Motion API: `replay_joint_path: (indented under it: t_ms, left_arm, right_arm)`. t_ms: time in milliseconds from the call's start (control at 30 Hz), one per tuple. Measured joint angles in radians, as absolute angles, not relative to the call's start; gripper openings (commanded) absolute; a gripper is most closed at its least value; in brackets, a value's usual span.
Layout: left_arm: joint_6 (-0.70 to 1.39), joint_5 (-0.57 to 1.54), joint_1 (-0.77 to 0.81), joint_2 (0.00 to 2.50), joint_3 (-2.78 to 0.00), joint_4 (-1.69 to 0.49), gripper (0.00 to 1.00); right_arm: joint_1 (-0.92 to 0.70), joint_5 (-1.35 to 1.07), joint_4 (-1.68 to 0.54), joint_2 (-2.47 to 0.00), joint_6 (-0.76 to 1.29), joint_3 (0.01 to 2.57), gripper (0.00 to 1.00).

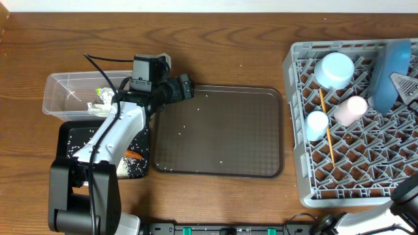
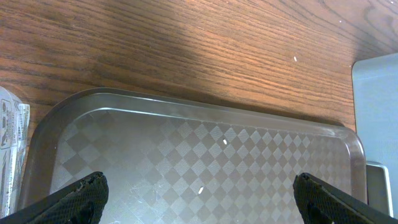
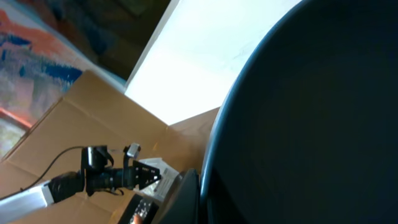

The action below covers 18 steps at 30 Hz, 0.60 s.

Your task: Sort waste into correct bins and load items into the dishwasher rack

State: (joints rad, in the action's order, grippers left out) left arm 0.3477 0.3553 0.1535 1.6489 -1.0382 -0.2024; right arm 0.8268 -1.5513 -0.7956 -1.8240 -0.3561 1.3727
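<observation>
My left gripper (image 1: 186,88) hovers open over the brown serving tray's far left corner, nothing between its fingers (image 2: 81,198). Loose rice grains (image 2: 225,142) lie scattered on that tray. The clear tub (image 1: 62,88) holds the crumpled wrapper (image 1: 101,96). The black tray (image 1: 73,138) holds rice and the orange carrot (image 1: 134,155). In the grey rack (image 1: 297,140) are the light-blue bowl (image 1: 334,68), small blue cup (image 1: 317,124), pink cup (image 1: 351,109) and chopsticks (image 1: 326,134). The dark-blue plate (image 1: 390,72) stands on edge there, with my right gripper (image 1: 405,85) shut on its rim (image 3: 208,168).
The brown serving tray (image 1: 261,130) lies between the bins and the rack, its rim (image 2: 186,107) close under my left gripper. My left arm (image 1: 114,134) reaches across the black tray. Bare wooden table (image 1: 222,46) runs along the far side.
</observation>
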Motion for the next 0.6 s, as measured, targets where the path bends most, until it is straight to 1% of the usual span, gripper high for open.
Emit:
replay_joint_path:
  t_ms: [167, 433, 467, 500, 533, 567, 600]
  left_arm:
    - [0.348, 0.355, 0.154, 1.649, -1.038, -0.202, 0.98]
    - [0.348, 0.355, 0.154, 1.649, -1.038, -0.202, 0.98]
    - [0.348, 0.356, 0.154, 1.649, -1.038, -0.202, 0.98]
    - [0.348, 0.356, 0.154, 1.649, -1.038, -0.202, 0.98]
    - [0.348, 0.355, 0.154, 1.649, -1.038, -0.202, 0.98]
    - [0.348, 0.356, 0.154, 1.649, -1.038, -0.202, 0.98]
    - [0.348, 0.355, 0.154, 1.649, -1.038, -0.202, 0.98]
  right_arm:
    - [0.920, -1.552, -0.804, -1.824, -0.319, 1.385, 0.01]
    - [1.054, -1.551, -0.918, -1.828, -0.295, 1.389, 0.02]
    - [1.066, -1.550, -0.936, -1.830, -0.295, 1.389, 0.03]
    - [1.077, -1.549, -0.945, -1.831, -0.291, 1.390, 0.06]
    - [1.086, -1.548, -0.949, -1.832, -0.283, 1.389, 0.11]
    - [1.097, -1.547, -0.949, -1.835, -0.273, 1.389, 0.18]
    - [1.113, -1.544, -0.950, -1.839, -0.253, 1.388, 0.22]
